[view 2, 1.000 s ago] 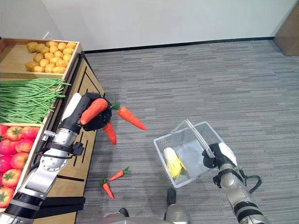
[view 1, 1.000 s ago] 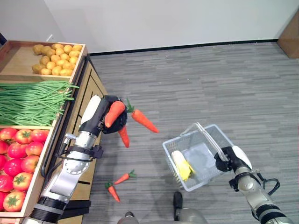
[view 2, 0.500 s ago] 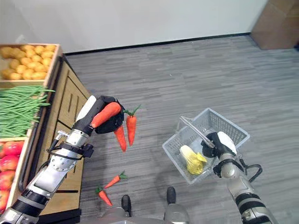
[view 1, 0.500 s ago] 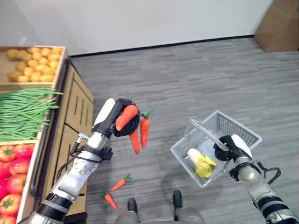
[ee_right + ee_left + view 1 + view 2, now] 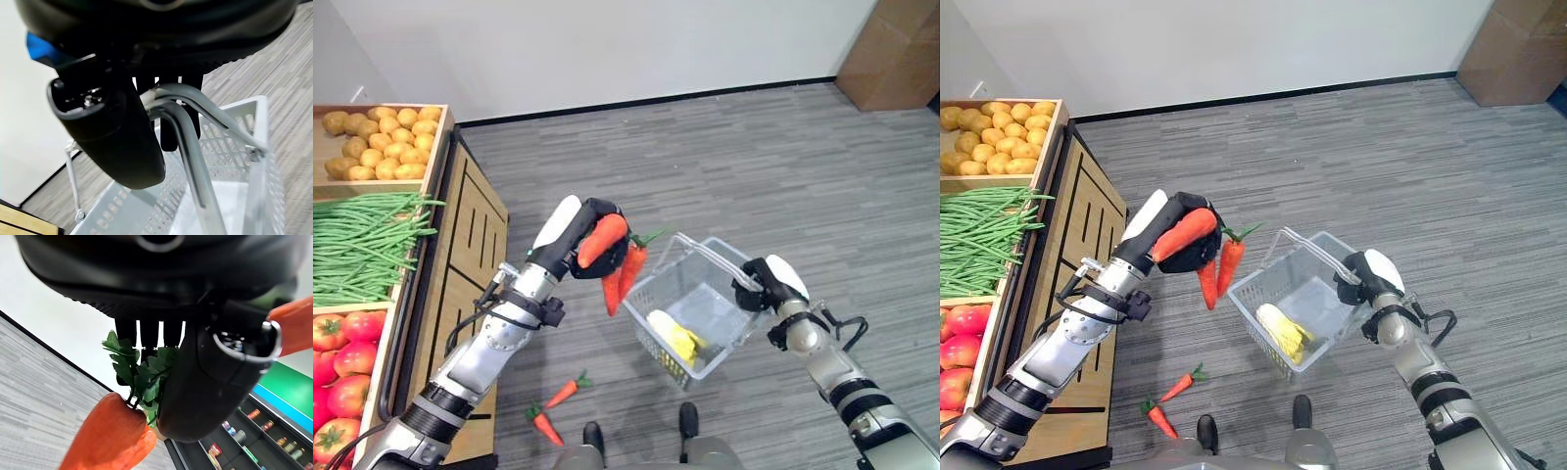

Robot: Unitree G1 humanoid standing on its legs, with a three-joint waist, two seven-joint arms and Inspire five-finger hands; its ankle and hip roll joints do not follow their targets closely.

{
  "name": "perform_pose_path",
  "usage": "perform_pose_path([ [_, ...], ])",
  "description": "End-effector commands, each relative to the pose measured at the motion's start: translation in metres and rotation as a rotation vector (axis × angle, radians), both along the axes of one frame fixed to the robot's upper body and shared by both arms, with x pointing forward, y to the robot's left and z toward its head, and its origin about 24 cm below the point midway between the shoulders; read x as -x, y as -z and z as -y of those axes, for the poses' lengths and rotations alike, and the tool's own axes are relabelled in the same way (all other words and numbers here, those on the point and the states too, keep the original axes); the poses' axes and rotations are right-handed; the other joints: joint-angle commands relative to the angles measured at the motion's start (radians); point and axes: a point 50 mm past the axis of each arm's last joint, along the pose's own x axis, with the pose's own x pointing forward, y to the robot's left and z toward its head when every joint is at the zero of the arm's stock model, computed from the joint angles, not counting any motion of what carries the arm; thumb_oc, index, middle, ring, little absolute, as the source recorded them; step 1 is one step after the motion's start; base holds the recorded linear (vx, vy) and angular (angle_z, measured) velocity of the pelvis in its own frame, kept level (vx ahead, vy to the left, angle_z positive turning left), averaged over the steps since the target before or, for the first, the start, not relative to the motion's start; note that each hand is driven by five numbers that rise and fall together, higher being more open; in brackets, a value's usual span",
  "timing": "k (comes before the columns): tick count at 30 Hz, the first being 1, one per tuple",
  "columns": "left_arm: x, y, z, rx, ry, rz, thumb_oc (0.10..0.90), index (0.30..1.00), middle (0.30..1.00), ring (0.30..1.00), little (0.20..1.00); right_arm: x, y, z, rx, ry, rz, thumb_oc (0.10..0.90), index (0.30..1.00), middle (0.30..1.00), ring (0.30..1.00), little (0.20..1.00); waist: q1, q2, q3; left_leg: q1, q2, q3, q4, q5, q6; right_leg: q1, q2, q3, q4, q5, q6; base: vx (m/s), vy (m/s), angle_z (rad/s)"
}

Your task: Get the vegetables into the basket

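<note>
Clearly the produce stand sets the scene: it runs down the robot's left side, with potatoes, green beans and tomatoes in separate wooden bins. Out on the floor side, the basket hangs tilted from its handle, which the right hand has its fingers curled round; the tilt turns the open mouth toward the left arm, likely so a drop can land inside. A white and yellow leafy vegetable, perhaps a napa cabbage, already lies in the basket's low corner. The left hand is raised just beside the basket's near rim, closed on a bunch of carrots: one lies across the palm and the others dangle tip-down, close to the rim but, as far as I can judge, not yet over the opening. Two small carrots lie on the floor near the stand's foot, well apart from the basket. The eye views give the spacing between bunch and basket; the left wrist view instead shows the leafy tops trapped between fingers and thumb, which explains the dangling. The right wrist view shows the wire handle passing under the curled fingers.
</note>
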Motion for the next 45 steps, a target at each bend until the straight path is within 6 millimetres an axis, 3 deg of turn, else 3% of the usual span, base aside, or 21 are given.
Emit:
perform_pose_path([
  [1, -0.001, -0.053, 0.022, 0.128, 0.132, 0.233, 0.400, 0.300, 0.300, 0.300, 0.300, -0.052, -0.085, -0.034, -0.080, -0.096, 0.383, 0.400, 0.300, 0.300, 0.300, 0.300, 0.013, -0.054, -0.097, -0.018, 0.027, -0.005, 0.003, -0.024, -0.037, 0.047, -0.056, -0.044, 0.005, -0.059, 0.064, 0.00, 0.000, 0.00],
  [2, -0.002, -0.054, 0.029, 0.153, 0.148, 0.230, 0.400, 0.300, 0.300, 0.300, 0.300, -0.058, -0.094, -0.049, -0.146, -0.114, 0.428, 0.400, 0.300, 0.300, 0.300, 0.300, 0.013, -0.052, -0.096, -0.017, 0.029, -0.002, 0.003, -0.022, -0.038, 0.050, -0.056, -0.048, 0.005, -0.060, 0.064, 0.00, 0.000, 0.00],
  [9, -0.011, -0.045, 0.045, 0.242, 0.148, 0.170, 0.400, 0.300, 0.300, 0.300, 0.300, -0.066, -0.115, -0.079, -0.279, -0.155, 0.519, 0.400, 0.300, 0.300, 0.300, 0.300, 0.008, -0.049, -0.090, -0.017, 0.031, 0.002, 0.003, -0.021, -0.038, 0.049, -0.056, -0.048, 0.005, -0.057, 0.066, 0.00, 0.000, 0.00],
  [17, -0.025, -0.018, 0.058, 0.258, 0.074, 0.063, 0.400, 0.300, 0.300, 0.300, 0.300, -0.066, -0.134, -0.099, -0.371, -0.192, 0.599, 0.400, 0.300, 0.300, 0.300, 0.300, -0.001, -0.051, -0.091, -0.014, 0.032, 0.014, 0.003, -0.023, -0.036, 0.045, -0.057, -0.044, 0.005, -0.055, 0.067, 0.00, -0.001, -0.02],
  [30, -0.032, 0.022, 0.054, 0.214, -0.059, -0.062, 0.400, 0.300, 0.300, 0.300, 0.300, -0.052, -0.147, -0.119, -0.556, -0.274, 0.655, 0.400, 0.300, 0.300, 0.300, 0.300, -0.013, -0.056, -0.101, -0.001, 0.037, 0.027, 0.003, -0.025, -0.037, 0.051, -0.052, -0.037, 0.005, -0.060, 0.064, 0.01, -0.001, -0.03],
  [39, -0.034, 0.052, 0.041, 0.075, -0.163, -0.131, 0.400, 0.300, 0.300, 0.300, 0.300, -0.027, -0.156, -0.142, -0.681, -0.461, 0.655, 0.400, 0.300, 0.300, 0.300, 0.300, -0.024, -0.060, -0.103, 0.006, 0.043, 0.036, 0.003, -0.024, -0.040, 0.052, -0.047, -0.033, 0.005, -0.059, 0.062, 0.00, -0.003, -0.03],
  [44, -0.040, 0.073, 0.033, -0.127, -0.241, -0.140, 0.400, 0.300, 0.300, 0.300, 0.300, -0.013, -0.155, -0.161, -0.693, -0.600, 0.611, 0.400, 0.300, 0.300, 0.300, 0.300, -0.033, -0.059, -0.106, 0.008, 0.046, 0.045, 0.003, -0.024, -0.043, 0.051, -0.047, -0.032, 0.005, -0.057, 0.062, -0.01, 0.002, -0.05],
  [45, -0.043, 0.077, 0.029, -0.209, -0.262, -0.139, 0.425, 0.336, 0.336, 0.336, 0.336, -0.010, -0.156, -0.165, -0.696, -0.632, 0.604, 0.400, 0.300, 0.300, 0.300, 0.300, -0.037, -0.057, -0.107, 0.010, 0.046, 0.049, 0.003, -0.024, -0.044, 0.050, -0.048, -0.033, 0.005, -0.056, 0.062, 0.00, 0.000, 0.00],
])
